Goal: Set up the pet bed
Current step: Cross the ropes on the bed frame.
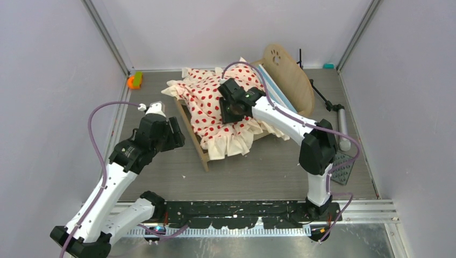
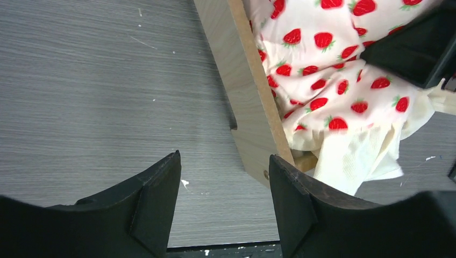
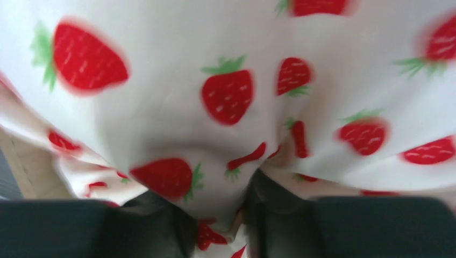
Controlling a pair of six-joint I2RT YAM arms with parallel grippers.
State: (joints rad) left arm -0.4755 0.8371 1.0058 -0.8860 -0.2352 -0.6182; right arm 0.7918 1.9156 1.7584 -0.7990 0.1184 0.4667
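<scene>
The pet bed point(image 1: 194, 141) stands slanted at mid-table, a light-wood frame whose rounded end board point(image 1: 290, 75) bears a paw print. A striped mattress edge point(image 1: 274, 86) shows beside the cream strawberry-print ruffled bedding point(image 1: 207, 99) heaped over it. My right gripper point(image 1: 232, 110) presses down into the bedding point(image 3: 177, 80); in the right wrist view a fold of the cloth is bunched between the gripper's point(image 3: 221, 188) two fingers. The left gripper point(image 1: 175, 134) hovers just left of the bed's low end board point(image 2: 242, 80), open point(image 2: 225, 156) and empty, over bare table.
An orange-green toy point(image 1: 134, 80) lies at the back left corner. A black tripod stand point(image 1: 322, 97), a grey cylinder point(image 1: 343, 126) and a dark studded mat point(image 1: 342, 167) sit along the right wall. Walls close in on three sides.
</scene>
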